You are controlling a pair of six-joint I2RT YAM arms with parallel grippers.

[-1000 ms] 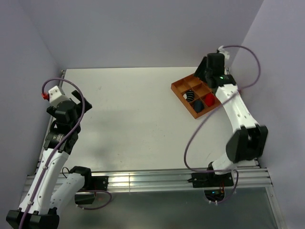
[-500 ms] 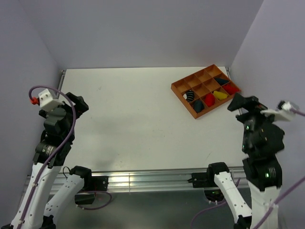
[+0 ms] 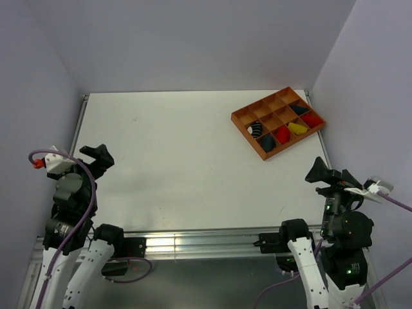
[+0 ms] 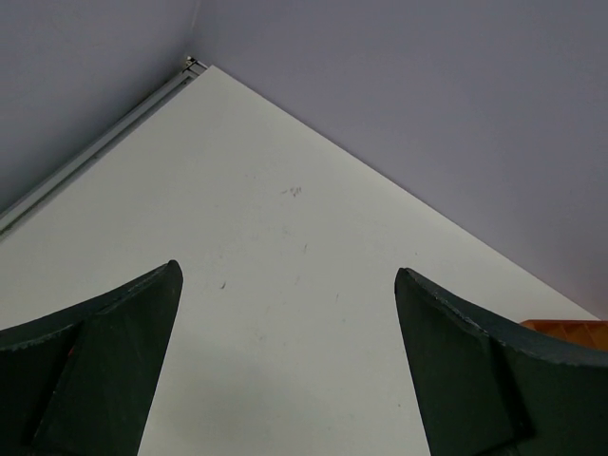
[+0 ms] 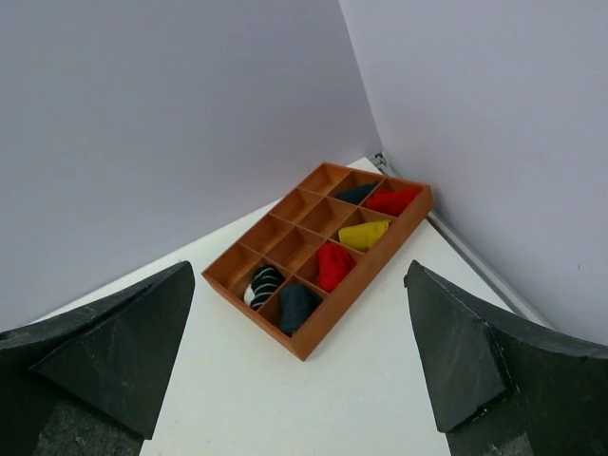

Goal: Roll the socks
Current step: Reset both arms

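The socks lie rolled in an orange divided tray (image 3: pixel 239 120) at the far right of the table. A black-and-white striped sock (image 3: pixel 256 129), a dark navy sock (image 3: pixel 268 145) and a red sock (image 3: pixel 282 134) fill neighbouring compartments at its near end. The right wrist view shows the same striped sock (image 5: pixel 261 285), navy sock (image 5: pixel 296 306) and red sock (image 5: pixel 332 264) in the tray (image 5: pixel 313 337). My right gripper (image 3: pixel 325 172) (image 5: pixel 300 268) hangs open and empty, well short of the tray. My left gripper (image 3: pixel 96 156) (image 4: pixel 287 272) is open and empty over bare table at the near left.
A yellow rolled bundle (image 3: pixel 296 127) (image 5: pixel 364 234), another red piece (image 3: pixel 311 120) and a dark piece (image 3: pixel 299 109) sit in farther compartments; several compartments are empty. Purple walls close in the table at the back and both sides. A metal rail runs along the near edge.
My right arm has pulled back from over the tray to the near right corner. My left arm has drawn back toward its base at the near left.
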